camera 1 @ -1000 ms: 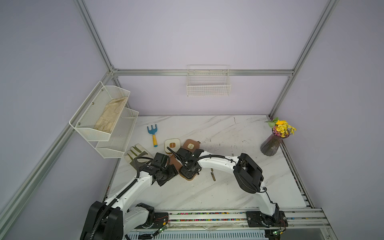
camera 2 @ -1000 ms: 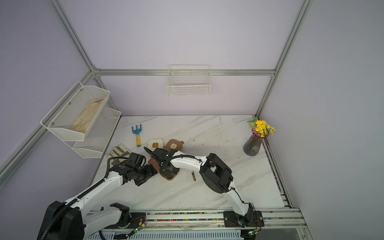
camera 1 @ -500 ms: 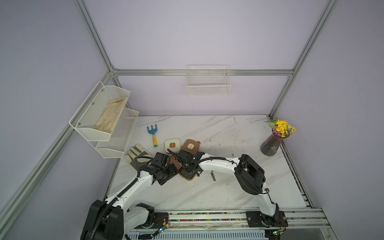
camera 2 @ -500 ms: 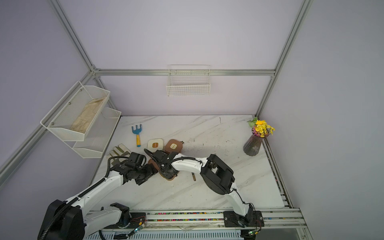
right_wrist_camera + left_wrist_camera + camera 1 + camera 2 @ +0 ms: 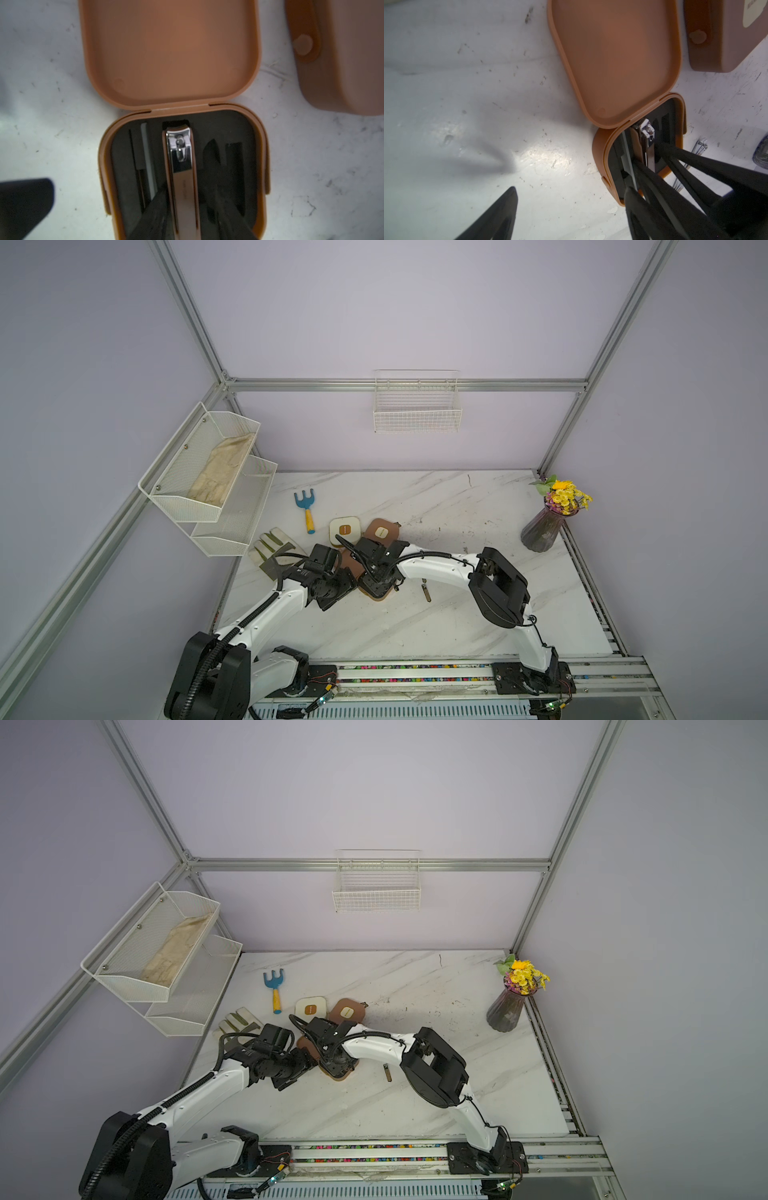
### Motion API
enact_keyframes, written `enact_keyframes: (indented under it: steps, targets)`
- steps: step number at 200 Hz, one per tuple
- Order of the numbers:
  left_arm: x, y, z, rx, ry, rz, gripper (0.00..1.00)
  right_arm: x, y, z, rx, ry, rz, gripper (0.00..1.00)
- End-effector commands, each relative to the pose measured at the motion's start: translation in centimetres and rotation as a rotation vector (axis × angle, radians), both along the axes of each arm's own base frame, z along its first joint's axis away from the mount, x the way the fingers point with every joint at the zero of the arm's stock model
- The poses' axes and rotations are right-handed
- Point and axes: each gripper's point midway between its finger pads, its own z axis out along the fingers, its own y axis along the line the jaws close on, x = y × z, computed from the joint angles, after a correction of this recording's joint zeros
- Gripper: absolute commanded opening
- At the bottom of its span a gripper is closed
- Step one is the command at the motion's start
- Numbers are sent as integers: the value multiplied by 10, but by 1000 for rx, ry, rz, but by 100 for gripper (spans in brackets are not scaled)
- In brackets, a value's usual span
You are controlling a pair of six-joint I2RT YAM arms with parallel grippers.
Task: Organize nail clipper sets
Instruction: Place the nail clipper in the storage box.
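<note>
A brown case (image 5: 170, 52) lies open on the table, lid flat and black-lined base (image 5: 380, 595) nearer the front. A bronze clipper (image 5: 180, 166) rests in its middle slot, and a slim file (image 5: 147, 162) sits beside it. My right gripper (image 5: 184, 193) hangs over the base, open, one finger on each side of the clipper. My left gripper (image 5: 571, 207) is open just left of the base, with only table between its fingers. A cream case (image 5: 344, 529) and a second brown case (image 5: 380, 532) lie closed behind. A loose clipper (image 5: 426, 591) lies to the right.
A blue-and-yellow toy rake (image 5: 306, 510) and gloves (image 5: 272, 549) lie at the left. A two-tier wire rack (image 5: 208, 477) hangs on the left wall and a wire basket (image 5: 417, 412) on the back wall. A vase of flowers (image 5: 544, 531) stands at the right edge.
My right gripper's jaws have spread apart around the clipper in the case. The left arm has moved only slightly.
</note>
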Motion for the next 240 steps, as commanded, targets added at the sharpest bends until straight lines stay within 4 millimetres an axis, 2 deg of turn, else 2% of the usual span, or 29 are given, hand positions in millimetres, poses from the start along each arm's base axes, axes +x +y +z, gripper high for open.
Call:
enact_keyframes:
  steps: [1, 54, 84, 98, 133, 164, 240]
  targets:
    - [1, -2, 0, -21, -4, 8, 80, -1, -2, 4, -14, 16, -12, 44]
    - [3, -6, 2, -34, -2, -4, 80, -7, -1, 36, 58, 20, -16, 44]
    - [3, -12, -1, -30, 18, -27, 79, -14, -14, 44, 51, 32, -7, 32]
    - [4, -15, -2, -25, 19, -31, 79, -19, -21, 40, 34, 51, 2, 29]
    - [6, -15, -3, -14, 14, -28, 79, -25, -31, 26, 2, 90, 14, 29]
    - [6, -15, -5, -8, 19, -28, 79, -22, -37, 14, -10, 117, 27, 28]
    - [4, -15, -15, 0, 39, -29, 78, -21, -37, -1, -23, 151, 41, 25]
